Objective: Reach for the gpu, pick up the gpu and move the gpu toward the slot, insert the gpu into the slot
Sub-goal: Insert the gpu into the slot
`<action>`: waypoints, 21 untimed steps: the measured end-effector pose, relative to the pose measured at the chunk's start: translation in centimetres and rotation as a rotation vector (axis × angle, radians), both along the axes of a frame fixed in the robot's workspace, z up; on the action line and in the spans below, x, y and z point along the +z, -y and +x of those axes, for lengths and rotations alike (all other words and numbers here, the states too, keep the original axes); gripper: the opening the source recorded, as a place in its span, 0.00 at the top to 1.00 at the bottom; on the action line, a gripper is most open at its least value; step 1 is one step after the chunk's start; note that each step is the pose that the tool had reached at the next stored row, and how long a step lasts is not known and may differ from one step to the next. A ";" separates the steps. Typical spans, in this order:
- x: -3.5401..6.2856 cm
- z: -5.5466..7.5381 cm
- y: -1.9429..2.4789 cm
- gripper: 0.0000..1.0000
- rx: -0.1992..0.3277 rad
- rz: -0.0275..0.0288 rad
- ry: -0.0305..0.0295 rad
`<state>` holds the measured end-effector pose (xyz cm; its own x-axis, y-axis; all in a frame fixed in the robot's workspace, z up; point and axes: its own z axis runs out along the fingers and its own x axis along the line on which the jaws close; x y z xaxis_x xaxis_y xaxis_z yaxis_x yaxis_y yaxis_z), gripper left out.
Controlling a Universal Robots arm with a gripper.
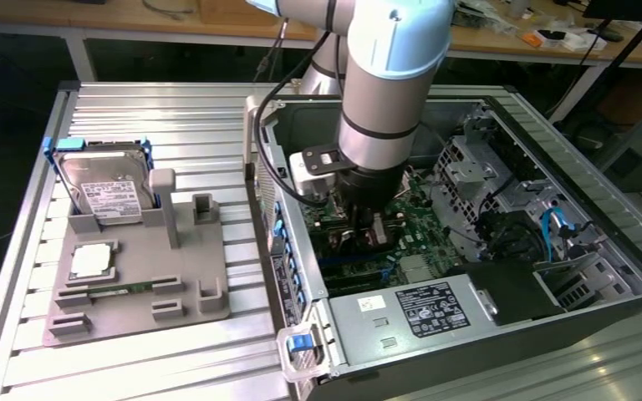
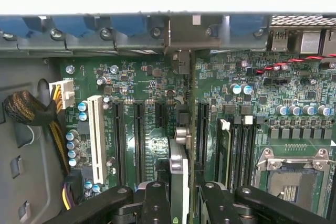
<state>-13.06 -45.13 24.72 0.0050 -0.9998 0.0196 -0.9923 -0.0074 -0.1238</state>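
My gripper [image 2: 181,199] reaches down inside the open computer case [image 1: 500,334], over the green motherboard [image 2: 247,77]. It is shut on the gpu [image 2: 178,166], which I see edge-on as a thin blade between the two black fingers [image 2: 156,200]. The card runs from the fingers toward the case's rear wall, where its end meets the bracket openings. It stands upright among the long black connector strips. The slot is hidden beneath the card. In the exterior view the gripper [image 1: 368,234] sits low over the board, and the arm covers the card.
Beside the card are a white connector strip [image 2: 96,137], black memory strips [image 2: 239,145] and the silver processor socket [image 2: 291,177]. A cable bundle [image 2: 31,108] lies by the case wall. A grey fixture [image 1: 131,292] on the exterior view's left holds a hard drive [image 1: 104,188].
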 end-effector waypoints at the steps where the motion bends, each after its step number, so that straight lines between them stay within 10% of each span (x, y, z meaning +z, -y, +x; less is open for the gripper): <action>1: -0.09 0.0 0.00 0.73 0.000 0.0000 -0.0001; 21: -1.74 0.0 -0.01 0.73 0.000 -0.0008 -0.0006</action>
<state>-13.06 -45.12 22.98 0.0049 -0.9998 0.0204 -0.9924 -0.0074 -0.1232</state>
